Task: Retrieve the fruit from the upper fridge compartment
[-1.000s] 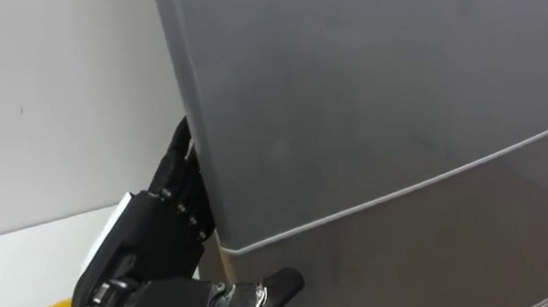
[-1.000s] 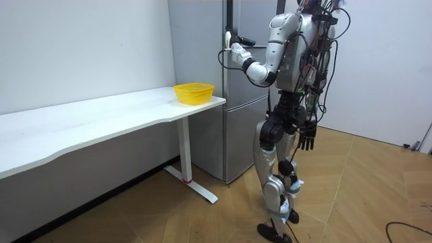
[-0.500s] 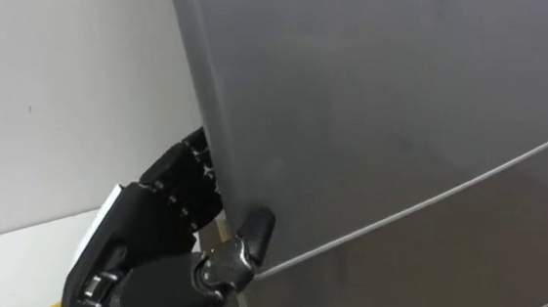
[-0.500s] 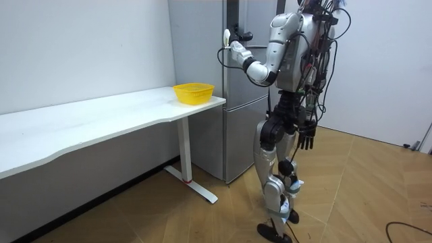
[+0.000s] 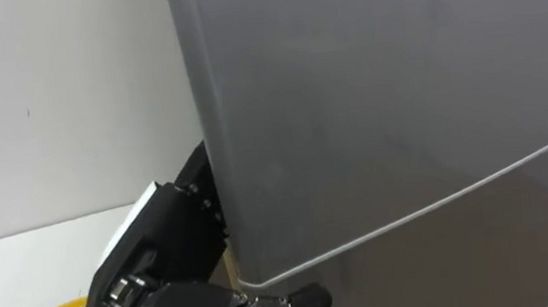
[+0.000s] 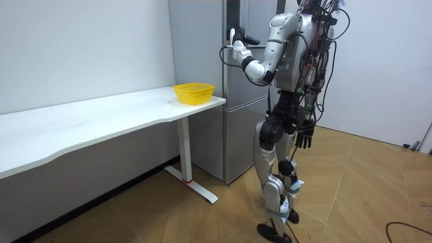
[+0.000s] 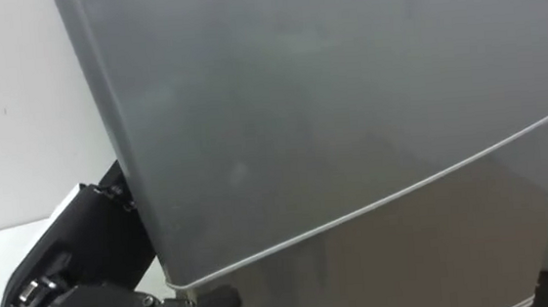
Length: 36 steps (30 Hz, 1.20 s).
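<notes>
1. Fridge (image 5: 379,116), silver-grey, is slightly open, as it was 0.5 s ago. Its upper door (image 5: 347,79) stands a little out from the lower door (image 5: 478,255), and a thin pale seam (image 5: 434,200) slants between the 2.
2. Since 0.5 s ago the left robot hand (image 5: 160,256) has dropped along the upper door's left edge. Its thumb (image 5: 301,303) then pressed the door front above the seam. It now lies across the front just below the seam's left end.
3. The knuckles rest against the door's left edge and the fingertips pass behind it, so I cannot tell whether this robot hand grips the door or lies loose.
4. In the room view the robot stands where it stood, facing the fridge, with its left arm raised to the upper door. The right robot hand (image 6: 307,140) hangs beside the thigh, fingers loose and holding nothing.
5. The fridge stands against the white wall (image 5: 64,101), just past the counter's (image 6: 101,118) end on the room view's right. A yellow basket (image 6: 194,92) sits at the counter's corner nearest it.
</notes>
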Available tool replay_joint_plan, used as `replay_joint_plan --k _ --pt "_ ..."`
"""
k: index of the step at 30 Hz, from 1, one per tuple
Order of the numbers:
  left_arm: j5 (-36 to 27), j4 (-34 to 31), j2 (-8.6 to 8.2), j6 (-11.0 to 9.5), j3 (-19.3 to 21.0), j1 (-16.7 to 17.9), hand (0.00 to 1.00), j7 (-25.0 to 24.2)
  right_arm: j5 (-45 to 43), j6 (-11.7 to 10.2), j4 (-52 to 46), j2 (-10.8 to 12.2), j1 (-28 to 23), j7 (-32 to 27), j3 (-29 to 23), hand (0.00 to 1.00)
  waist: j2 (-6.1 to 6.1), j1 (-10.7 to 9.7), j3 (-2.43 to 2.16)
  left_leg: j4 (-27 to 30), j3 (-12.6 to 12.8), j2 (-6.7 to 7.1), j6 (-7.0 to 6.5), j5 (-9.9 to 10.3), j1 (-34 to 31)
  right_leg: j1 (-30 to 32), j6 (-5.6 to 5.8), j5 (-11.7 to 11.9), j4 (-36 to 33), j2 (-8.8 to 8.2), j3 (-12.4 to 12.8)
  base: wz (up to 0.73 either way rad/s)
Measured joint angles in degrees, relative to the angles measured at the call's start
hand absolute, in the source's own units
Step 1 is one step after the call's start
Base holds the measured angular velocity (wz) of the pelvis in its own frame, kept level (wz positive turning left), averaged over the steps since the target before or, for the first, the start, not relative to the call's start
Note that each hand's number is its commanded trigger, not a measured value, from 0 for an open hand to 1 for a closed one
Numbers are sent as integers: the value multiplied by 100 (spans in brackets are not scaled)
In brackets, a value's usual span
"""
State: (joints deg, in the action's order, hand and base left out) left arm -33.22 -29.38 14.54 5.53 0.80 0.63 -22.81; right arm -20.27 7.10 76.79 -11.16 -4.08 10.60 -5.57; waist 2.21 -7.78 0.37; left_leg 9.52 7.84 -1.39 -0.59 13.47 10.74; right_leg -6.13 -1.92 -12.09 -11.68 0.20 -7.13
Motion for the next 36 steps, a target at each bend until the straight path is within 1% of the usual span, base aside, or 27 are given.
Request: replay_joint_plan --k 4,7,10,15,17,19,24,27,30,33,36 --pt "-105 1 25 22 0 -1 0 -58 0 5 -1 0 6 0 100 0 9 1 -6 0 0 2 0 0 -3 -6 1 1 0 -6 -9 1" --pt "-106 0 25 36 -7 -2 0 -164 -4 3 1 1 3 4 196 0 22 -19 -13 1 2 1 0 1 -15 -32 1 2 11 -17 -66 9" --pt "-106 0 25 36 -27 -7 0 -283 -25 -2 4 2 12 2 199 0 49 -17 -24 5 2 1 0 1 -25 -29 1 1 16 -17 -84 6" --pt "-106 0 25 36 -57 -68 0 -383 -25 -3 9 2 23 -6 209 0 79 -15 -24 9 2 1 0 1 -33 12 1 1 12 -17 -83 1" --pt "-106 0 25 36 -81 -123 0 -416 -25 -2 13 2 22 -10 216 0 102 -14 -22 9 2 2 0 0 -39 22 1 2 5 -17 -83 0" --pt "-107 0 25 36 -112 -176 0 -429 -25 -1 16 2 23 -10 221 0 123 -13 -29 9 2 2 0 0 -60 23 1 2 3 -17 -83 0" --pt "-113 0 24 36 -214 -313 0 -514 -26 0 23 1 23 -47 225 0 130 -17 -24 9 2 0 1 0 -66 16 1 2 0 -16 -75 0" --pt "-464 -4 25 40 -382 -420 0 -537 -28 -3 27 -4 27 0 222 0 130 -44 -25 6 17 0 1 0 -67 26 0 2 3 -15 -51 -4" --pt "-706 -9 31 39 -400 -421 0 -626 -30 -10 66 -20 73 48 217 0 127 -89 -23 2 54 -1 1 0 -73 31 1 2 3 -9 -4 -7" --pt "-783 -49 71 39 -402 -421 0 -731 -29 -19 79 -39 103 59 216 0 113 -127 -16 2 120 -1 1 0 -61 38 1 2 0 -7 44 -7" --pt "-789 -73 70 36 -435 -421 0 -802 -23 -14 83 -50 106 56 216 0 92 -139 -12 1 143 2 1 0 -55 46 3 3 -1 -6 78 -7"
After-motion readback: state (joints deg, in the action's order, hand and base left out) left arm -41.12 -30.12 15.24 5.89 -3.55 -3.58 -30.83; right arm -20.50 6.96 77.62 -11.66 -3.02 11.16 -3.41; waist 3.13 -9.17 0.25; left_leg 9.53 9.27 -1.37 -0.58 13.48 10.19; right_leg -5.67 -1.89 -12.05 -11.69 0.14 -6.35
